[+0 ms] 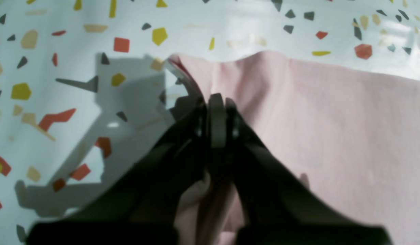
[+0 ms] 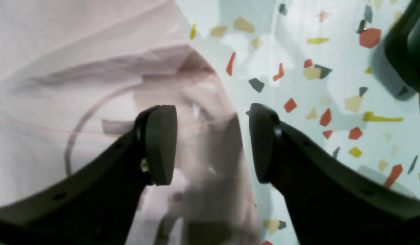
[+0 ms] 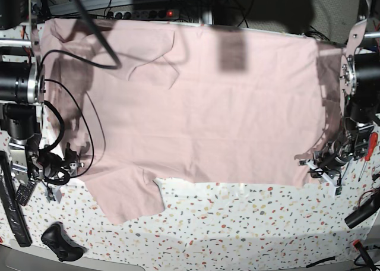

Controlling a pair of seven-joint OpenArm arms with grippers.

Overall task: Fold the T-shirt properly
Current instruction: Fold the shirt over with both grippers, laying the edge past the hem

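Covering most of the speckled terrazzo counter [image 3: 249, 223], the T-shirt [image 3: 202, 110] lies spread flat; left gripper [image 1: 216, 112] jaws clamp its edge, right gripper [image 2: 213, 143] jaws stand apart.

Table: a white terrazzo tabletop [image 3: 237, 223] is showing red, yellow and grey flecks.
Back: cables and a power strip [image 3: 142, 12] are lying in shadow.

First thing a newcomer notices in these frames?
The big pale pink T-shirt, spread flat across most of the speckled table, one sleeve at the near edge. At the shirt's edge on the base view's right, the left pincer is shut on the fabric; the right pincer stands open over the opposite edge.
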